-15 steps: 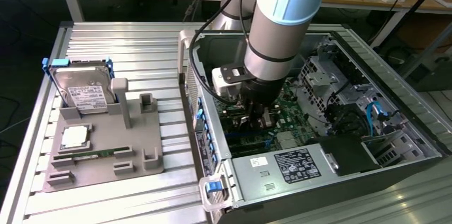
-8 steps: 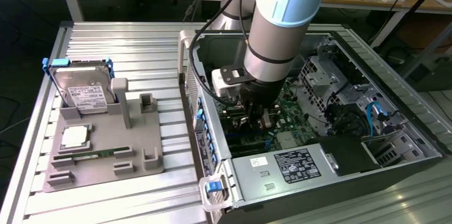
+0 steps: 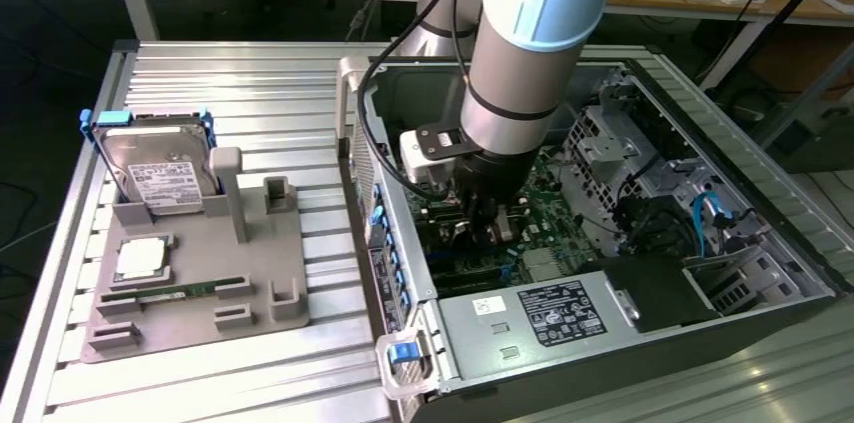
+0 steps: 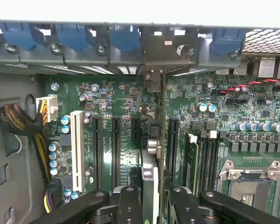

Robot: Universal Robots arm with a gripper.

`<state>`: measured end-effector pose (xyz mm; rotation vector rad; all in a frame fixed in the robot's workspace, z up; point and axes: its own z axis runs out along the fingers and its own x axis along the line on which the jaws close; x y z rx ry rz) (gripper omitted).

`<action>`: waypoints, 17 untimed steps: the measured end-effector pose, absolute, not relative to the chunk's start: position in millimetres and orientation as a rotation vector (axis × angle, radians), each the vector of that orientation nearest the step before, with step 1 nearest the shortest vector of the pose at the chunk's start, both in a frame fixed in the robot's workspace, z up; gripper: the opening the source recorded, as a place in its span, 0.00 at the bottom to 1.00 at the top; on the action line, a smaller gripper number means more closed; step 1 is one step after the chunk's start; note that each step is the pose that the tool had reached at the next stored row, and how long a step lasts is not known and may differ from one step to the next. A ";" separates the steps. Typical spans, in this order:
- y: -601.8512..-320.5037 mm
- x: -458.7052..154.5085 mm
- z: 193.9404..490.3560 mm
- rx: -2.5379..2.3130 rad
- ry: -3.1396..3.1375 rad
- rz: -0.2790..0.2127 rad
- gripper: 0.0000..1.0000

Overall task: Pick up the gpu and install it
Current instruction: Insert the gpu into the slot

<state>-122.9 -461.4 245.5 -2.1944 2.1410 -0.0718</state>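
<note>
gpu stands edge-on over the green motherboard, among its long black slots, clamped by the narrowly set gripper with dark fingers on both faces, inside the open computer case at the centre of the exterior view.

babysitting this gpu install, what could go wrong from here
1. The gripper holds the gpu edge-on among close black slots; a slight offset could press its edge onto the motherboard instead.
2. Its far end sits near the rear case wall; the bracket may catch there.
3. The arm's cable hangs by the case rim and could snag.
</note>
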 end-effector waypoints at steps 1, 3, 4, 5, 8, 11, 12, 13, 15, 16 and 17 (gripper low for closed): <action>-461.0 -122.9 245.5 -2.194 2.141 -0.072 0.27; -461.0 -122.9 245.6 -2.194 2.141 -0.072 0.27; -461.0 -122.9 245.6 -2.194 2.141 -0.072 0.27; -460.9 -122.9 245.6 -2.194 2.141 -0.072 0.27; -460.9 -122.9 246.5 -2.194 2.141 -0.071 0.27; -460.9 -122.9 247.3 -2.193 2.140 -0.071 0.27; -461.0 -123.0 248.8 -2.194 2.141 -0.071 0.27; -460.9 -122.9 249.0 -2.194 2.141 -0.071 0.27; -460.9 -122.9 249.0 -2.193 2.140 -0.070 0.27; -460.9 -122.9 249.1 -2.194 2.140 -0.070 0.27; -461.0 -122.9 249.1 -2.194 2.140 -0.071 0.27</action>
